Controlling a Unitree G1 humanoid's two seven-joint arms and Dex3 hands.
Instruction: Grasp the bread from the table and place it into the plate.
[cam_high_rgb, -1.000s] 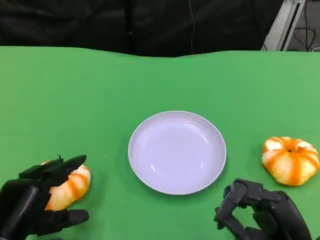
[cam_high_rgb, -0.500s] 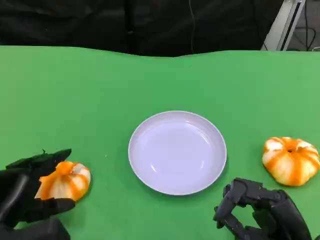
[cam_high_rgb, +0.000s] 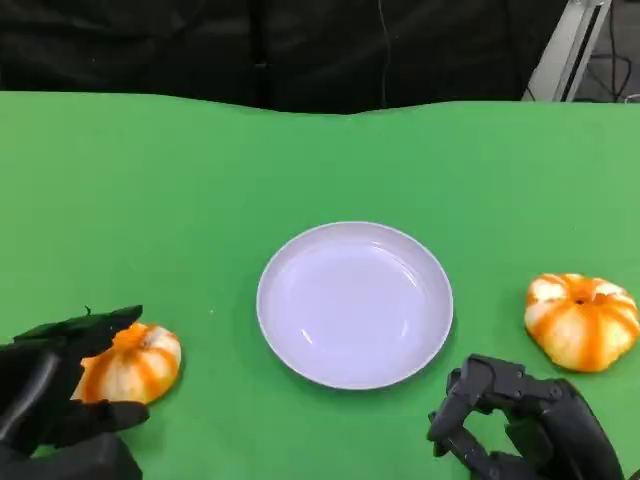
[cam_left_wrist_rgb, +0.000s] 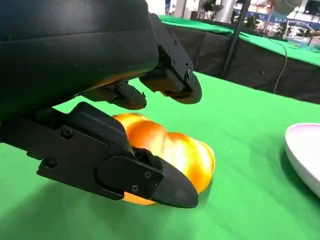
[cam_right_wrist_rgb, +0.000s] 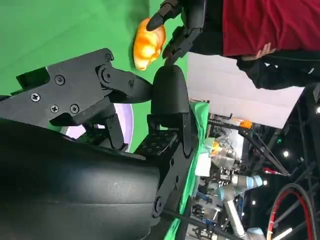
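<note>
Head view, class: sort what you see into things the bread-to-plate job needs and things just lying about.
Job:
- left bread, on the table between the left hand's fingers
- plate, bare, mid-table
- right bread, resting untouched

Lying about:
- green table
- right hand, curled, holding nothing

I'm looking down on a green surface (cam_high_rgb: 300, 160) with a dark backdrop behind its far edge. A round white plate (cam_high_rgb: 354, 303) sits near the middle, lying flat. To its left, near my edge, an orange-and-white striped bread (cam_high_rgb: 138, 362) rests on the cloth. A second striped bread (cam_high_rgb: 581, 320) of the same kind lies well off to the plate's right. Both breads are apart from the plate.
</note>
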